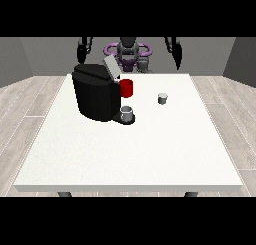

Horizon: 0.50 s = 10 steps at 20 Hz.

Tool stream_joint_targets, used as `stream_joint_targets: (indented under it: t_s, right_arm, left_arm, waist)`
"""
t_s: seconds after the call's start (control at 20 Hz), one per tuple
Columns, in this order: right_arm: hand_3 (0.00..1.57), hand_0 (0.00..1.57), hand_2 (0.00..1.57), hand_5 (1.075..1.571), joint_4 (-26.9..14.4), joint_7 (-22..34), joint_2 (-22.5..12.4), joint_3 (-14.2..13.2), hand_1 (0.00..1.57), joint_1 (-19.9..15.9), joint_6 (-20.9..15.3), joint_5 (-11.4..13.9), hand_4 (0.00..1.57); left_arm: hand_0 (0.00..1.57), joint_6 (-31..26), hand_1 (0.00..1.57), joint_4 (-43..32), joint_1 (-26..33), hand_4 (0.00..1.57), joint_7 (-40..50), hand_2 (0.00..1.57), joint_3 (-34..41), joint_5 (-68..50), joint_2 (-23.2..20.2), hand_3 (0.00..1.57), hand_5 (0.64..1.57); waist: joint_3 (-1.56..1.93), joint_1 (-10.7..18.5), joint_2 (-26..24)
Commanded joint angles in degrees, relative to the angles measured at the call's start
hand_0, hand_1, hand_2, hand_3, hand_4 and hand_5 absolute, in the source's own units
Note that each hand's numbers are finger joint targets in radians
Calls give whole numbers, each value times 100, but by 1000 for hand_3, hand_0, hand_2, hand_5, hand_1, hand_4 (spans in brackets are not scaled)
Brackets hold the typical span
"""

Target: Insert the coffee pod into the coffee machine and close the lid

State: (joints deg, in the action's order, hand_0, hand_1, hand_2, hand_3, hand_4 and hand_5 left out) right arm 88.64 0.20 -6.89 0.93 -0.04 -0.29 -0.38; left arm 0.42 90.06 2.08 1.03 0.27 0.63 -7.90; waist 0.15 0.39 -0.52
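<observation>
Bench (130, 159): white, wide, its near part bare and closest to the camera.
Coffee machine (96, 91): black, placed at the bench's left, lid (111, 68) tilted up and open.
Cup (127, 112): grey, set on the machine's base at its front.
Red cup (126, 88): seen just beside the machine's right side.
Coffee pod (162, 98): small, grey, set upright on the bench, right of the machine, well apart from both hands.
Hand at the view's left (82, 50): raised behind the machine; finger state cannot be told.
Hand at the view's right (175, 50): raised beyond the bench's far edge; finger state cannot be told.
</observation>
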Motion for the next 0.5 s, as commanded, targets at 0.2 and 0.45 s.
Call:
stream_joint_targets:
  t_s: [0.2, 0.45]
  right_arm:
    - [0, 0, 0, 1571, -236, -5, 35, -104, 0, 205, 159, -110, 128]
    - [0, 0, 0, 1571, -82, -605, 571, -483, 0, -197, -820, -7, 94]
  left_arm:
    - [0, -384, 0, 132, 170, 240, -877, 0, -304, -253, 416, 0, 1571]
    - [0, -285, 0, -64, -265, 320, -997, 0, -233, 310, -15, 0, 1571]
  waist:
    - [-16, 59, -245]
    - [-14, -179, -41]
